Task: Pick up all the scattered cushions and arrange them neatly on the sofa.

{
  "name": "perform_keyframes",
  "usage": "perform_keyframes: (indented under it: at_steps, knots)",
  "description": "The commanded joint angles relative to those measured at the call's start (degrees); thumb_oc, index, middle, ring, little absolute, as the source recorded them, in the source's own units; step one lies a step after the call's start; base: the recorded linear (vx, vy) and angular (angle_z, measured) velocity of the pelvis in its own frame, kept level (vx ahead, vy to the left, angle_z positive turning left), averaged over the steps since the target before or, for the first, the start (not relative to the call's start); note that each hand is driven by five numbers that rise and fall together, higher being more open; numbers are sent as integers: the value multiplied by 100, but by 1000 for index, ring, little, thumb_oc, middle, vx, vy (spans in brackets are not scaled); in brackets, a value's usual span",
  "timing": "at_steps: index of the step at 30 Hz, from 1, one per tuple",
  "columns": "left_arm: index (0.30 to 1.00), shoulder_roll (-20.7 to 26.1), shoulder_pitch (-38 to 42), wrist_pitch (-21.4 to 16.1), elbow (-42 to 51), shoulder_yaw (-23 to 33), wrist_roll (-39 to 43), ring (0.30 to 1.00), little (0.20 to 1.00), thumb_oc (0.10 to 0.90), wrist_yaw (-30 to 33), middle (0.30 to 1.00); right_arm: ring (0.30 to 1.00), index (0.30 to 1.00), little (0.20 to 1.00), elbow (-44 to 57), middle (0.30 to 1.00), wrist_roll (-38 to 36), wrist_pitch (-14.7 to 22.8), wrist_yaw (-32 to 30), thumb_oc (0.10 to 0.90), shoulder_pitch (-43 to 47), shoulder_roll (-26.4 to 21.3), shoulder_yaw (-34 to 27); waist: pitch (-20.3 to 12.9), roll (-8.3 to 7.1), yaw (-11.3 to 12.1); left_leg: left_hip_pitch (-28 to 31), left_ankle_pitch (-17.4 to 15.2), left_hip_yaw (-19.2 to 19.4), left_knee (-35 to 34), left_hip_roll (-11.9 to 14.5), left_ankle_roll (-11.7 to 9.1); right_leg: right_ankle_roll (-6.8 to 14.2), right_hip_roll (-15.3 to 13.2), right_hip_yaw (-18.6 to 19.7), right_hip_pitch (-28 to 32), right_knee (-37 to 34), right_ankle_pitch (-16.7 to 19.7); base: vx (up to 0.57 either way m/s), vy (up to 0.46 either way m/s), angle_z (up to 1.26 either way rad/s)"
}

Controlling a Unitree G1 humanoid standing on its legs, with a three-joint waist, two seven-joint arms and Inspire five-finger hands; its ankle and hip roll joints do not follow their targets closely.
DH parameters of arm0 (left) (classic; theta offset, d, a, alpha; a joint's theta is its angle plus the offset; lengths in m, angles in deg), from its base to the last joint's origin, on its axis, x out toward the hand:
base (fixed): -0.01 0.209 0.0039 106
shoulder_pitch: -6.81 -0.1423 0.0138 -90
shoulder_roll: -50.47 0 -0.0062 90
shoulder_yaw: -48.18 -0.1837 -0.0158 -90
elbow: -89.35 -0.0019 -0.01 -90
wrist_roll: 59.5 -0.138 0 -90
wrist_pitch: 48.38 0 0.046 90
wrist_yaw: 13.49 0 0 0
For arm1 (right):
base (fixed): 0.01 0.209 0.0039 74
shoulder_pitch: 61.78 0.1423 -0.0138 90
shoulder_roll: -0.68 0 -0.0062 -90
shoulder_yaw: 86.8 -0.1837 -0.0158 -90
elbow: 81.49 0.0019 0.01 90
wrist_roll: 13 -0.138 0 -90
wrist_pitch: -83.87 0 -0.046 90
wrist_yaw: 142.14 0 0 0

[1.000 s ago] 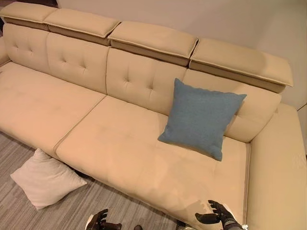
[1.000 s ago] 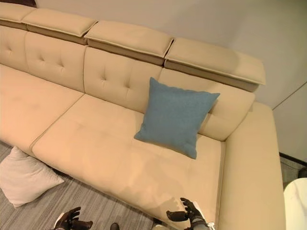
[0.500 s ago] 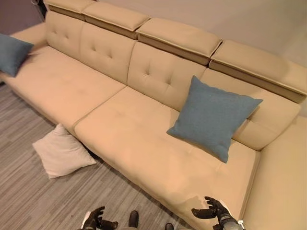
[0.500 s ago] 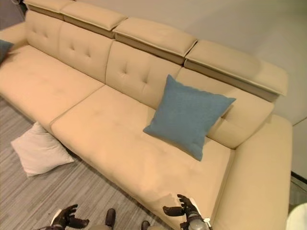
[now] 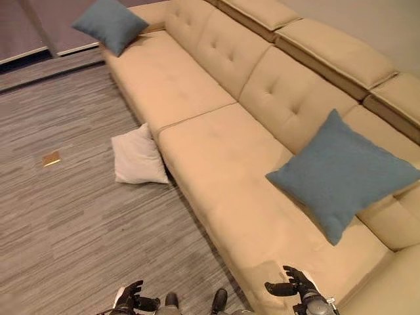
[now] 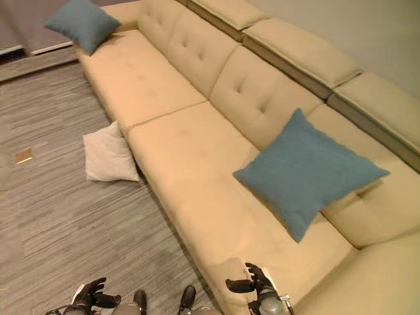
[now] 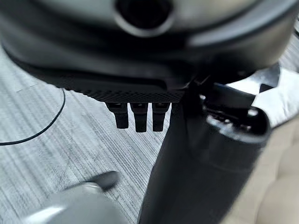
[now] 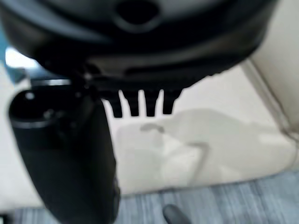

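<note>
A white cushion [image 5: 137, 156] lies on the grey striped floor [image 5: 59, 223], its far right edge touching the sofa's front, left of the seam between two seat sections. A blue cushion [image 5: 342, 173] stands propped against the backrest at the right of the beige sofa [image 5: 216, 157]. Another blue cushion [image 5: 109, 23] rests at the sofa's far left end. The left hand [image 5: 130, 299] hangs low over the floor, fingers loosely spread and empty. The right hand [image 5: 294, 285] hovers at the sofa's near edge, fingers relaxed with the thumb out, holding nothing. A small tan plate [image 5: 50, 158] sits in the floor, left of the white cushion.
</note>
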Motion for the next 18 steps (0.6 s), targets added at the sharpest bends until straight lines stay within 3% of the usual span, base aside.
perform_keyframes:
  at_steps: [1,5,7,8,10,18]
  knots:
    - [900,158,-82,-149,140,-5,-245,900,900,800,-101,900,900,900,900,-153,900,179,87,-118,800,18,-92,-188,-377,-47,-2,-37,-437,-146,-536,-342,323,893,-412,631,93,244,-304,22,193,100]
    - [900,231,-160,-89,-17,150,-242,900,900,800,-92,900,900,900,900,-278,900,271,20,-151,800,59,108,-67,-343,-130,156,64,-376,-503,-810,-510,433,916,-446,659,127,481,-341,-4,140,70]
    - [900,327,-168,-85,-74,191,-262,900,900,800,-82,900,900,900,900,-188,900,207,24,-131,800,101,227,-59,-282,-158,137,127,-329,-739,-939,-620,536,927,-328,1174,-59,876,-416,11,101,62]
    - [900,383,-150,-102,-73,183,-303,900,900,800,-64,900,900,900,900,-144,900,153,42,-113,800,117,253,-57,-286,-152,70,148,-306,-841,-1002,-671,577,958,-146,1635,-171,990,-458,31,72,74]
    - [900,422,-155,-108,-59,151,-354,900,900,800,-70,900,900,900,900,-107,900,135,47,-85,800,121,262,-27,-314,-126,22,187,-279,-925,-1090,-730,603,976,19,2063,-231,1016,-468,43,59,87]
    - [900,454,-132,-115,1,226,-221,900,900,800,-64,900,900,900,900,-86,900,203,57,-46,800,73,222,103,-309,-125,57,137,-374,-1152,-855,-820,565,947,55,2144,-80,801,-459,58,-44,37]
